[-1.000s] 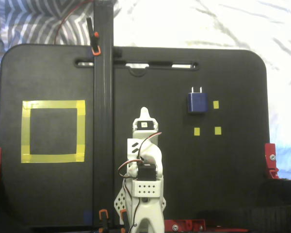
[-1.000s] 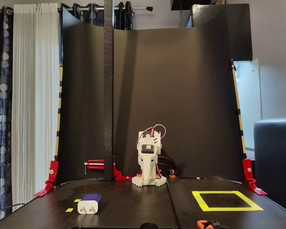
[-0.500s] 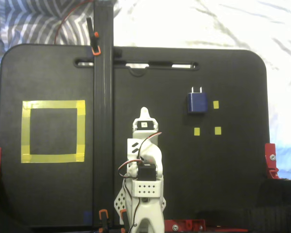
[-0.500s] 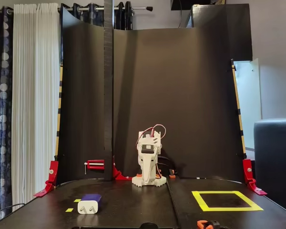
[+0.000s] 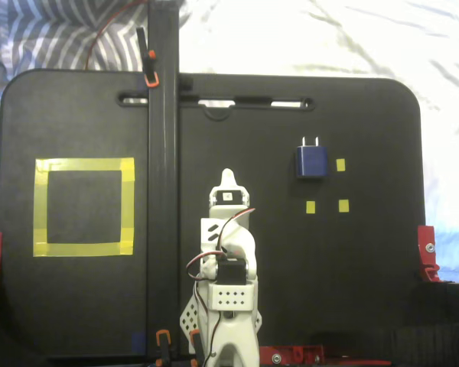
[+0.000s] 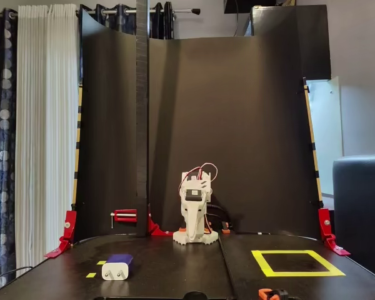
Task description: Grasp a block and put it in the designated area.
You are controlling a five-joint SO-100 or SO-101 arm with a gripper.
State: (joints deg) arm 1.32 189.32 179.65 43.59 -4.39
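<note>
The block (image 5: 311, 161) is a dark navy cuboid with two silvery prongs pointing to the board's far edge; in the other fixed view the block (image 6: 118, 267) lies at the front left, its white pronged face toward the camera. The designated area (image 5: 84, 164) is a square of wide yellow tape on the left of the black board, and the designated area (image 6: 261, 262) shows at the front right in the low fixed view. My white gripper (image 5: 227, 177) is folded over the arm's base, shut and holding nothing, well apart from both; from the front the gripper (image 6: 192, 232) points down.
A flat black strip lies between the arm and the taped square. Three small yellow tape squares (image 5: 340, 164) lie by the block. Red clamps (image 5: 427, 252) grip the board's sides. A curved black backdrop (image 6: 237, 125) rises behind the arm.
</note>
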